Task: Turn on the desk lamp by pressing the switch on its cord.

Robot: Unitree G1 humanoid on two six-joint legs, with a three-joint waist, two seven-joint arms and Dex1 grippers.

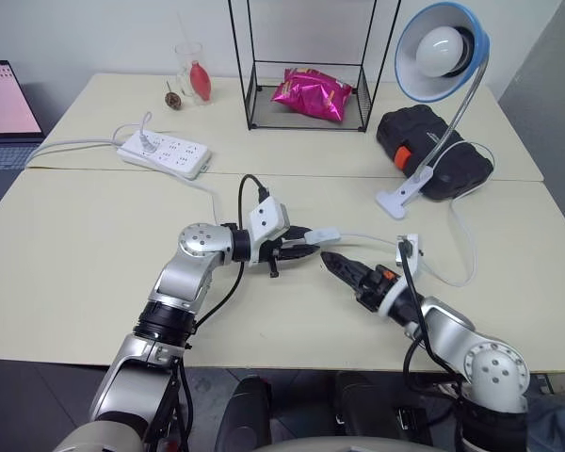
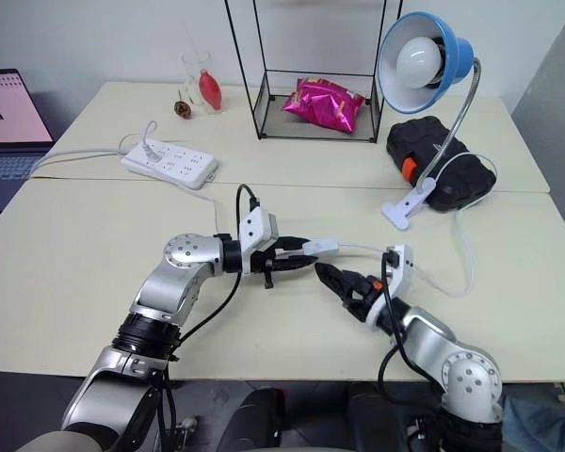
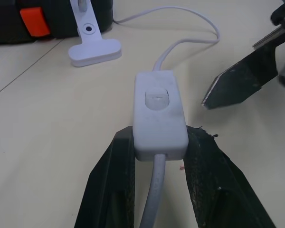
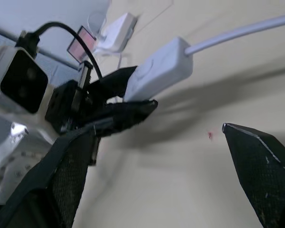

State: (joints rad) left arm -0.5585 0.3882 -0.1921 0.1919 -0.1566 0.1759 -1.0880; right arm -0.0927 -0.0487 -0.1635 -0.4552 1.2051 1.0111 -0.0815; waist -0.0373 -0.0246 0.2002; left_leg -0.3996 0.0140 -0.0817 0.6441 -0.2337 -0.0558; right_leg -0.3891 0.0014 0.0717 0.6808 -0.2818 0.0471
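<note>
Overhead, the left eye view holds one desk lamp (image 1: 443, 52), one switch (image 1: 322, 234) and one cord (image 1: 461, 247), plus two grippers. Its white clip base sits on the table (image 1: 75, 245) beside a black case (image 1: 443, 151); the bulb looks unlit. Further back stand a wire rack (image 1: 311, 61) with a pink snack bag (image 1: 313, 94) inside, a glass (image 1: 190, 71), a power strip (image 1: 165, 153) and a laptop (image 1: 5, 113) at the far left edge. The left gripper (image 1: 301, 247) reaches level across the table toward the right, pinching the near end of the switch. The right gripper (image 1: 344, 268) points toward it from the right, near but apart.

Next, the left wrist view: the switch sits squeezed between the two black fingers (image 3: 114, 180), rocker button facing up, one length of cord running back between them and the other curving off toward the clip base. One dark tip of the right gripper hangs just beside the switch, not touching.

Finally, the right wrist view: its own two fingers (image 4: 256, 175) stand spread wide with bare tabletop between them, and the held switch lies ahead, lifted off the table with its shadow beneath.
</note>
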